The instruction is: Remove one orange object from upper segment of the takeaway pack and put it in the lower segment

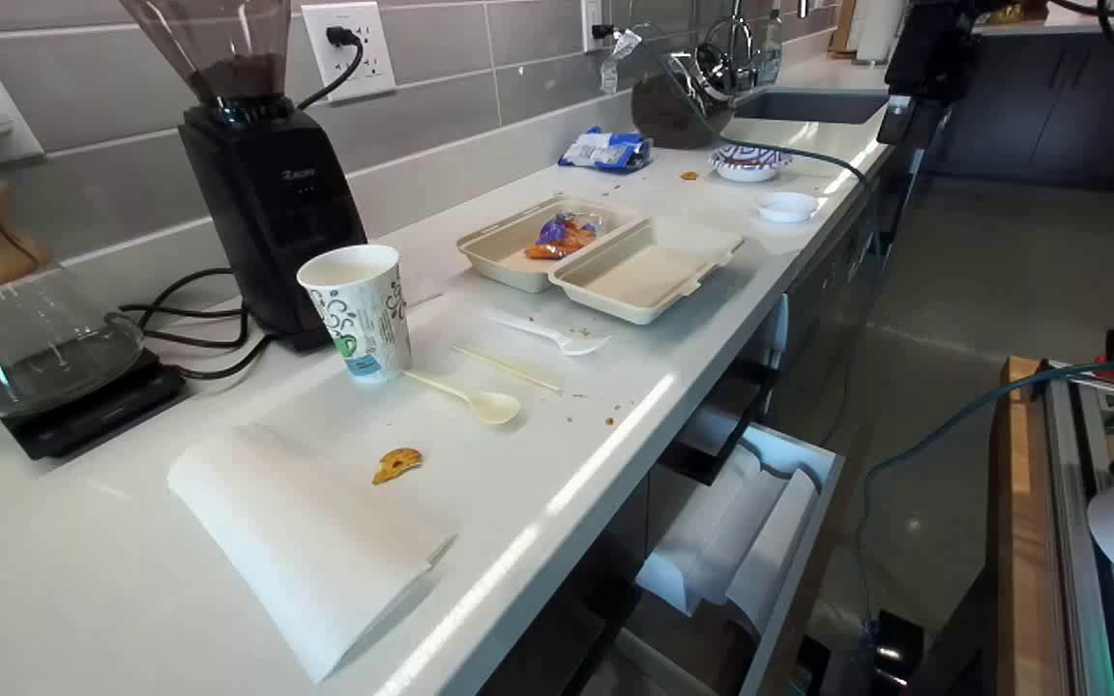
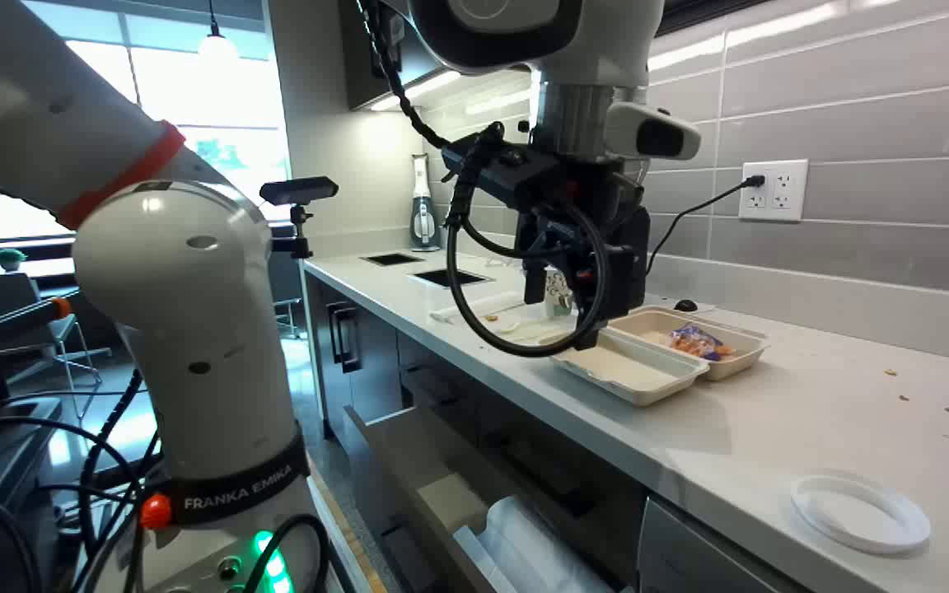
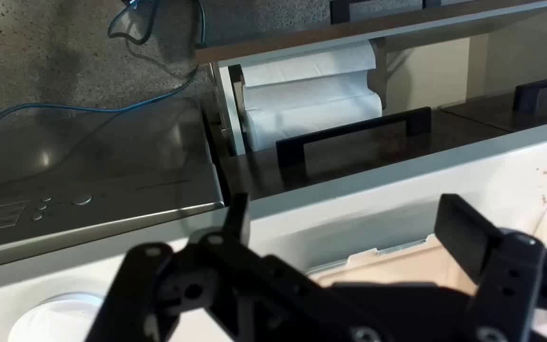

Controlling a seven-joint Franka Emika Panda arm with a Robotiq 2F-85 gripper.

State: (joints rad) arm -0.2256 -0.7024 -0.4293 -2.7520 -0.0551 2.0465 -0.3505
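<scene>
The tan takeaway pack lies open on the counter. In an exterior view, its upper segment [image 1: 499, 263] is on the wall side and its lower segment [image 1: 654, 280] on the counter-edge side. Orange pieces [image 1: 549, 251] with blue-purple and clear wrapping lie in the upper segment; they also show in an exterior view [image 2: 715, 349]. The lower segment looks empty. My gripper [image 2: 561, 313] points down, above the counter. In the wrist view my gripper [image 3: 344, 209] is open, nothing between its fingers; part of the lower segment [image 3: 397, 268] shows below them, the orange pieces hidden.
A paper cup [image 1: 364, 314], a yellow spoon [image 1: 484, 404] and a white fork [image 1: 557, 335] lie near the pack. A black grinder [image 1: 272, 213] stands by the wall. A white lid [image 2: 860, 512] lies on the counter. An open drawer [image 3: 311, 90] juts out below the edge.
</scene>
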